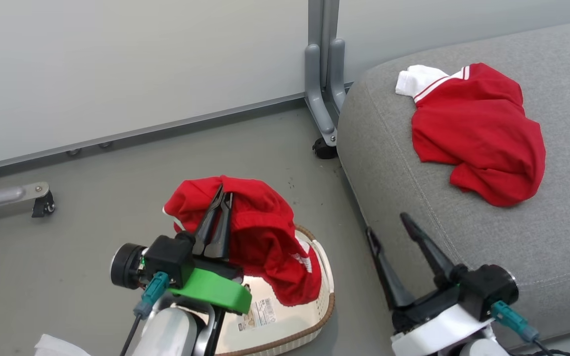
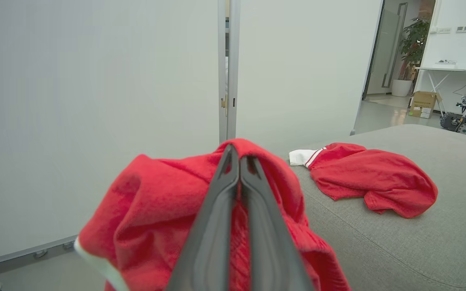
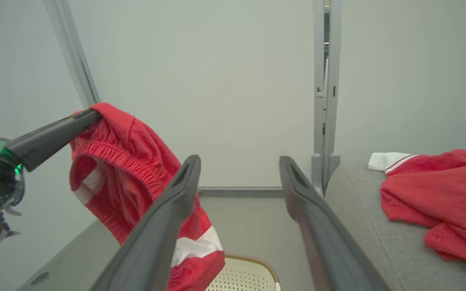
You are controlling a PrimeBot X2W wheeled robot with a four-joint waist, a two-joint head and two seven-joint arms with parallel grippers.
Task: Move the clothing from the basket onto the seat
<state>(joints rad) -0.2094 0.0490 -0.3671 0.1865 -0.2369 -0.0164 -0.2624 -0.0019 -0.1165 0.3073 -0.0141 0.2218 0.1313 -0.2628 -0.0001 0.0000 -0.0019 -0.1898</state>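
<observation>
Task status: about half complete, by my estimate. The first garment (image 1: 478,133) lies crumpled on the seat (image 1: 537,237), well off to the right of my left gripper (image 1: 225,194) and beyond it. The second garment (image 1: 265,237) is not yet delivered. It hangs from my left gripper, draped over both fingers, and its lower folds trail toward the basket (image 1: 332,301) directly below. I cannot tell whether the hem touches the basket. Left gripper state: fingers pressed together, a fold of red fabric pinched at the tips, no gap visible between them. Right gripper (image 1: 387,223) state: fingers spread wide, holding nothing, touching nothing, hovering to the right of the left gripper beside the seat's near edge. Outstanding, in my judgement: carry the second garment rightward over the seat cushion and release it near the first garment.
</observation>
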